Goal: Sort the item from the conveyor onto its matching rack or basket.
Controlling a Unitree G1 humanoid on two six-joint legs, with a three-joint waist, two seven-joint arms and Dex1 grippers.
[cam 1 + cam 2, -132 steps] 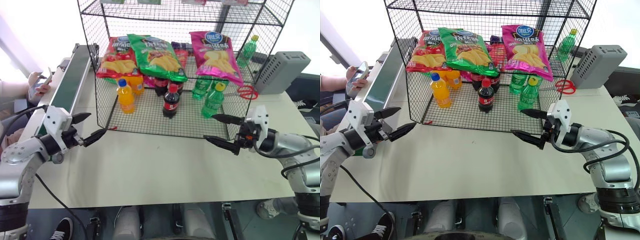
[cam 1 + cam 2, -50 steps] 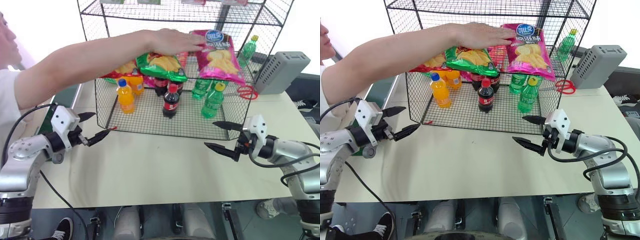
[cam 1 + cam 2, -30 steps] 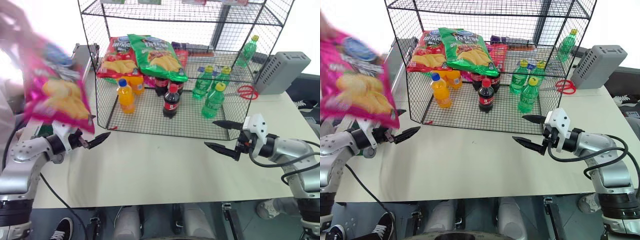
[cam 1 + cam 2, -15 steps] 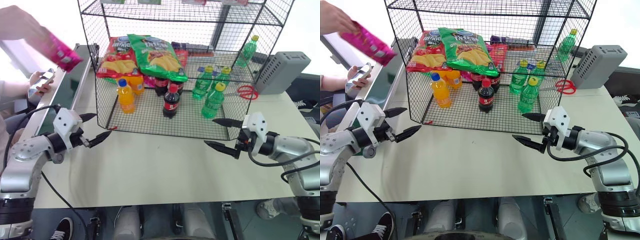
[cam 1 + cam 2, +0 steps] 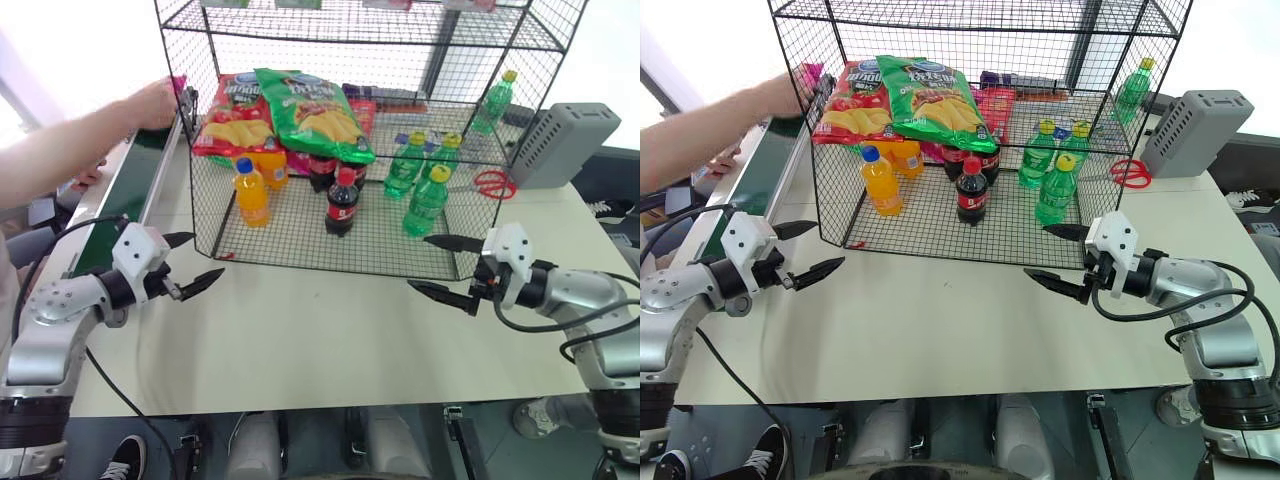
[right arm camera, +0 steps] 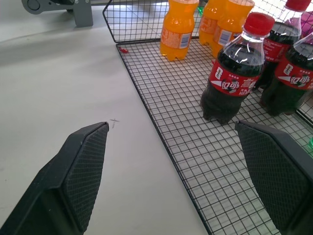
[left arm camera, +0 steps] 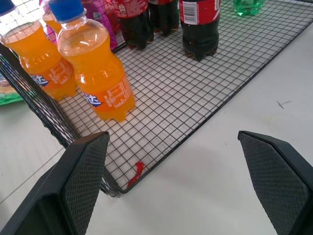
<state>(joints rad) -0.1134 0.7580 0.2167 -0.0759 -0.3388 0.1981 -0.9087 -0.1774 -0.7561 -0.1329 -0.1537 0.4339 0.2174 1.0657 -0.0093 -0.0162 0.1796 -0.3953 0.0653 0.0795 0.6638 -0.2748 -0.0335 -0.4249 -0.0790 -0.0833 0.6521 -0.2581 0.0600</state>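
- The tabletop [image 5: 330, 340] is pale and bare across its near half; a wide open strip lies between the two grippers and in front of the rack's lower edge.
- The black wire rack [image 5: 300, 235] stands on the far half of the tabletop, its front lower edge just beyond both grippers.
- The conveyor [image 5: 125, 195], a dark green belt in a grey frame, runs along the robot's left side of the tabletop, close beside the rack's left wall.
- A person's arm [image 5: 70, 145] reaches in from the left over the conveyor, the hand [image 5: 155, 100] at the rack's upper left corner.
- The magenta-pink chip bag [image 5: 810, 73] shows as a small pink sliver in that hand, at the far end of the conveyor beside the rack; little of it can be seen.
- Red and green chip bags [image 5: 290, 110] lie on the rack's middle tier.
- Orange bottles [image 7: 95, 73], cola bottles [image 6: 234, 81] and green bottles [image 5: 425, 195] stand on the bottom tier.
- The left gripper [image 5: 190, 262] hangs above the tabletop near the rack's front left corner, jaws spread wide and holding nothing.
- The right gripper [image 5: 440, 268] hangs near the rack's front right corner, jaws likewise spread, empty, touching nothing.
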